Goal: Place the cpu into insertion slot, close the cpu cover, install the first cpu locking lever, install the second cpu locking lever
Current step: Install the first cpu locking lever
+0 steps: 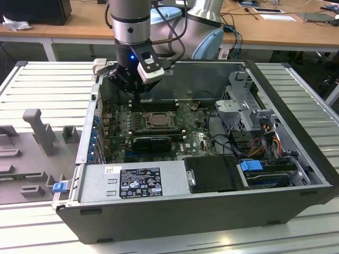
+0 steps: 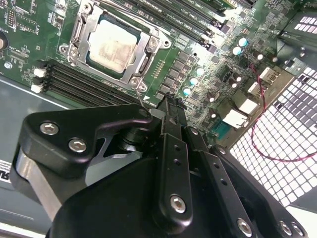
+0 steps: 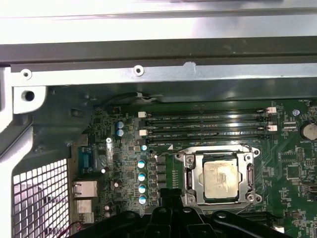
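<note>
The cpu (image 3: pixel 220 179), thin, light and fragile, sits under the closed cpu cover (image 3: pixel 189 179); the gripper (image 2: pixel 171 101), fingers together and empty, hovers beside the insertion slot (image 2: pixel 79 32).

Robotics laboratory or electronics workshop setting. An opened desktop computer case (image 1: pixel 212 201) lies on its side on a table (image 1: pixel 47 79) built of ribbed aluminium profiles, with its green motherboard (image 1: pixel 159 124) exposed. Grey fixture blocks (image 1: pixel 39 129) stand on the table at the exterior view's left. A grey industrial robot arm (image 1: pixel 130 21) reaches down into the case. Behind it run wooden desks (image 1: pixel 265 29) carrying papers, loose cables (image 1: pixel 233 32) and a dark equipment box (image 1: pixel 37 10).
</note>
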Available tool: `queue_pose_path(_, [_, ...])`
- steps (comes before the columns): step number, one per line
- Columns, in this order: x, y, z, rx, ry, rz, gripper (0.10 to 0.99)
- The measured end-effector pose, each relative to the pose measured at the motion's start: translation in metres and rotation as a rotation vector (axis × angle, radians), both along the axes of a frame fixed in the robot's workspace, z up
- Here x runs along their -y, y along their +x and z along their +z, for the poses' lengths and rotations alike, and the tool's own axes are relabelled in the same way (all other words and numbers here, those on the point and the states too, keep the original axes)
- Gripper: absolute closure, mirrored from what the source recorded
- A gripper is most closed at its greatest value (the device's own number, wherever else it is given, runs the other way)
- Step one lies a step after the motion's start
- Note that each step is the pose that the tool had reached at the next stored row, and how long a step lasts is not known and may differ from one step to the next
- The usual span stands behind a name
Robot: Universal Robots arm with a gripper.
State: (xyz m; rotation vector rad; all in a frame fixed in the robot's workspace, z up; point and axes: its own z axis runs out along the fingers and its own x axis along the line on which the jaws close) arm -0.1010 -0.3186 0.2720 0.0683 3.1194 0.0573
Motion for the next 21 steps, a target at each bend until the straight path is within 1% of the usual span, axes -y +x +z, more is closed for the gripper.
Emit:
queue_pose_path(5, [-0.0001, -0.0047, -0.0001, 0.0, 0.0, 0.0, 0.98])
queue_pose_path(9, [-0.0005, -0.0107, -0.0009, 0.0, 0.0, 0.0, 0.98])
queue_pose_path(13, [-0.0026, -0.0141, -0.0031, -0.0001, 0.0, 0.003, 0.98])
queue_pose_path(14, [-0.0038, -0.0148, -0.0037, 0.0, 0.0, 0.003, 0.98])
queue_pose_path(15, [-0.0065, -0.0163, -0.0046, 0.0, 0.001, 0.003, 0.98])
queue_pose_path(16, [-0.0113, -0.0172, -0.0065, 0.0, 0.001, 0.003, 0.98])
queue_pose_path(21, [-0.02, -0.0184, -0.0122, 0.0, 0.001, 0.003, 0.98])
